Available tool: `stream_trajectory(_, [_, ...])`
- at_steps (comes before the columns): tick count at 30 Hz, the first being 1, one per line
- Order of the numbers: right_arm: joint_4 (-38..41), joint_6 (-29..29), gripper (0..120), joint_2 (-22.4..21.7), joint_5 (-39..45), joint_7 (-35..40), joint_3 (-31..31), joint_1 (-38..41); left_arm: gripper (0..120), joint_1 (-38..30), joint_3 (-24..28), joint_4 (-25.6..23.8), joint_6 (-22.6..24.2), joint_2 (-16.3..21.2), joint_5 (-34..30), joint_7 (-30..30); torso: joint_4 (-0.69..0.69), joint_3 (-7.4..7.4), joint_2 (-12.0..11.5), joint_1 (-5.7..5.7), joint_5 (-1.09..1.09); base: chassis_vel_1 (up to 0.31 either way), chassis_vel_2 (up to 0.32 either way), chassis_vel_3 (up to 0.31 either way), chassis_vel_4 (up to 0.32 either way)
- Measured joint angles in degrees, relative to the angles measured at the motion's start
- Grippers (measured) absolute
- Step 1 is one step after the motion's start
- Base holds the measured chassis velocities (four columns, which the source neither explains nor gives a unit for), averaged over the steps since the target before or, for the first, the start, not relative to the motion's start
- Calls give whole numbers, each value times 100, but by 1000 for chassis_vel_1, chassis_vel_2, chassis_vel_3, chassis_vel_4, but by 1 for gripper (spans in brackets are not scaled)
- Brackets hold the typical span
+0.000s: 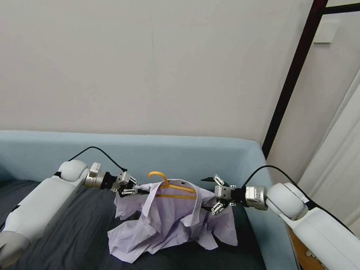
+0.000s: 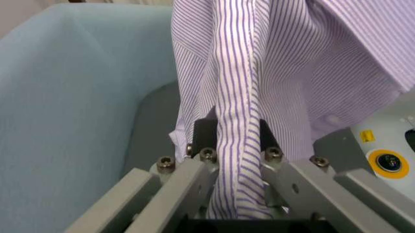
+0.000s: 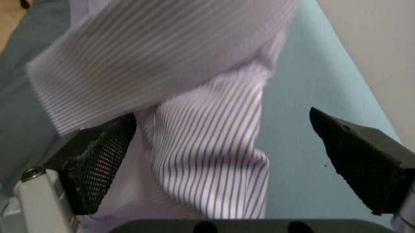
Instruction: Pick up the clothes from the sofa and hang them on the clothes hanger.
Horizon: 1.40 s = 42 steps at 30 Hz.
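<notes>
Head view: the striped shirt (image 1: 169,228) sits half-raised over the sofa's (image 1: 169,151) seat, toward its right end and close below the backrest. An orange hanger (image 1: 171,190) is tucked in at the collar. The left hand (image 1: 128,189) is at one shoulder of the shirt, the right hand (image 1: 219,200) at the other.

Left wrist view: here's the detail the head camera lacks. The fingers (image 2: 202,133) are pinched narrow on a fold of striped cloth, a firm hold.

Right wrist view: the fingers (image 3: 97,150) are spread wide, with cloth hanging between them. It brushes one pad and is clear of the other, so nothing is gripped.

My read: the shirt is being settled on the hanger, with one side held. Next calls for the right hand to close on that fold before any lift.
</notes>
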Motion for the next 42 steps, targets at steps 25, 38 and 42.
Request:
stream_trajectory(25, [-356, 104, 100, 583, 138, -98, -564, 530, 1, 93, -54, -12, -55, -119, 229, -42, -1, 0, 0, 0, -1, 0, 0, 0, 0])
stream_trajectory(38, [-342, -55, 59, 468, -82, -563, -444, 598, 1, 33, -45, 74, -147, -167, 370, -4, -1, 0, 0, 0, 0, 0, 0, 0, 0])
stream_trajectory(42, [-353, -151, 44, 470, -90, -820, -437, 634, 1, 30, -39, 82, -202, -190, 463, -2, -1, 0, 0, 0, 0, 0, 0, 0, 0])
